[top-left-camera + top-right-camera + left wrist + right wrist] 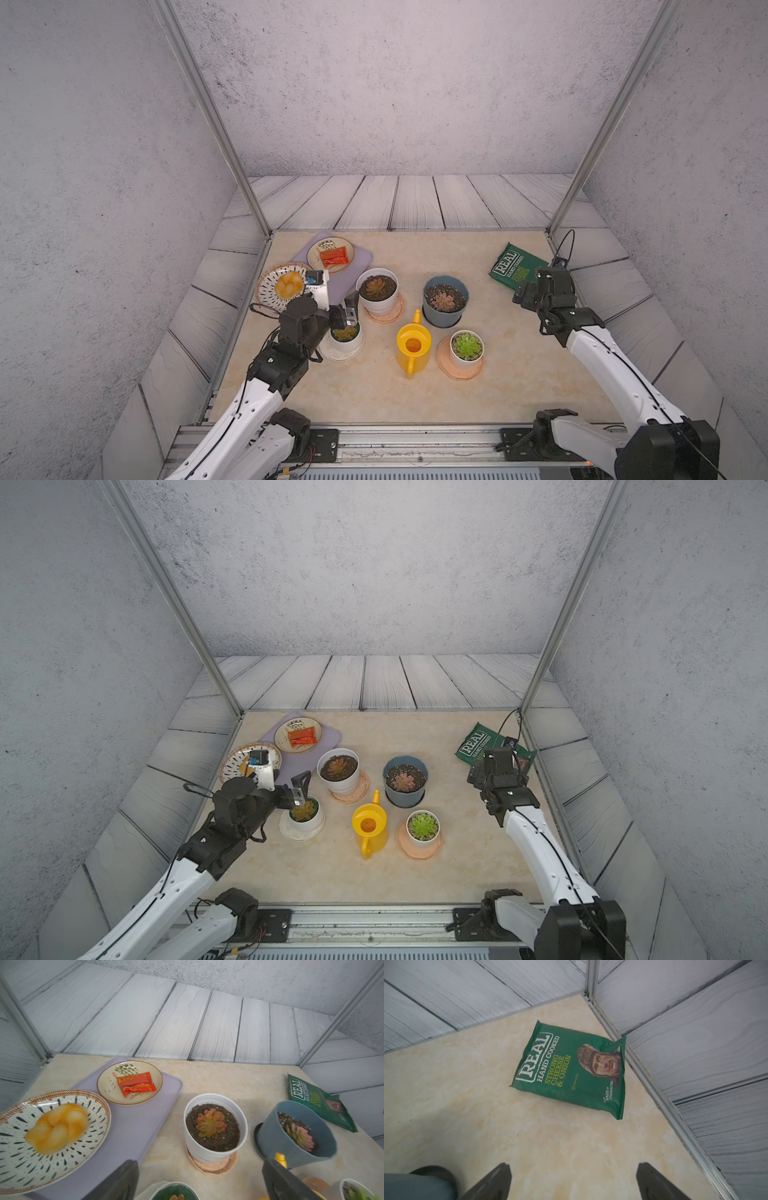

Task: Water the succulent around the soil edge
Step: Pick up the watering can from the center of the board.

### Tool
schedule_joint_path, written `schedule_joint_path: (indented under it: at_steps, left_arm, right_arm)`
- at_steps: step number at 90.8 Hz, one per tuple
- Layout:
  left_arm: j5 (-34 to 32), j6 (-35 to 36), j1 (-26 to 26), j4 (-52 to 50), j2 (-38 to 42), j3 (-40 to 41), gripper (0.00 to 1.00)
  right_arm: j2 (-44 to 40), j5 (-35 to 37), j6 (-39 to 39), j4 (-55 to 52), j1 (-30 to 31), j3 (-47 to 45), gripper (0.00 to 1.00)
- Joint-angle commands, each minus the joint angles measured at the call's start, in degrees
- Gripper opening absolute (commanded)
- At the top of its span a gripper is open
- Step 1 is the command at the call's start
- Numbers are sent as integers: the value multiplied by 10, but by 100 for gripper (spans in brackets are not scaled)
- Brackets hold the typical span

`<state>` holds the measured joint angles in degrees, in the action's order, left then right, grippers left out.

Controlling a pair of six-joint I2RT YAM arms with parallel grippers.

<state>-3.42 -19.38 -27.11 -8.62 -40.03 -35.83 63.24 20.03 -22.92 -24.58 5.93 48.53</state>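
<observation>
The left pincer (pixel 348 311) is wide open and holds nothing. It hangs just above a small white pot (pixel 347 344) near the front left of the table (pixel 374 395). In the left wrist view its two fingers (pixel 122 1178) stand one on each side of that pot.

The right pincer (pixel 573 1184) is open too, with nothing in it. It is over bare table near one green crisp bag (pixel 571 1072) in the far right corner.

There is one yellow watering can (pixel 413 347). It stands upright on the table in the middle of the pots, and no pincer touches it. Its spout (pixel 417 316) points toward the gap between the big white pot and the blue-grey pot (pixel 445 318).

There are four pots with one succulent in each, so four succulents:
- The big white pot (pixel 379 305) has a reddish plant.
- The blue-grey pot has a pink one.
- The little white pot (pixel 466 362), just right of the can, has a bright green one.
- The pot under the left pincer has a dull green-brown one.

Each pot sits on its own saucer: two are peach, one is white and one is dark.

There are two plates. The striped plate (pixel 25 1167) holds one bread roll (pixel 58 1128). The cream plate (pixel 104 1088) holds two red packets (pixel 135 1084) and sits on one purple tray (pixel 133 1136)
</observation>
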Motion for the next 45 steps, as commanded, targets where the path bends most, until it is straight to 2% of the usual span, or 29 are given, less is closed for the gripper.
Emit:
schedule_joint_path:
  at_steps: [1,24,45]
  left_arm:
    - [-2,-58,-44,-91,40,5,100]
    - [-65,-100,-208,-123,69,28,100]
    - [-212,-124,-412,-121,8,26,100]
  right_arm:
    - [-10,-36,-11,-97,1,22,99]
    - [-33,-45,3,-158,1,30,99]
    - [-43,-39,2,-166,3,20,99]
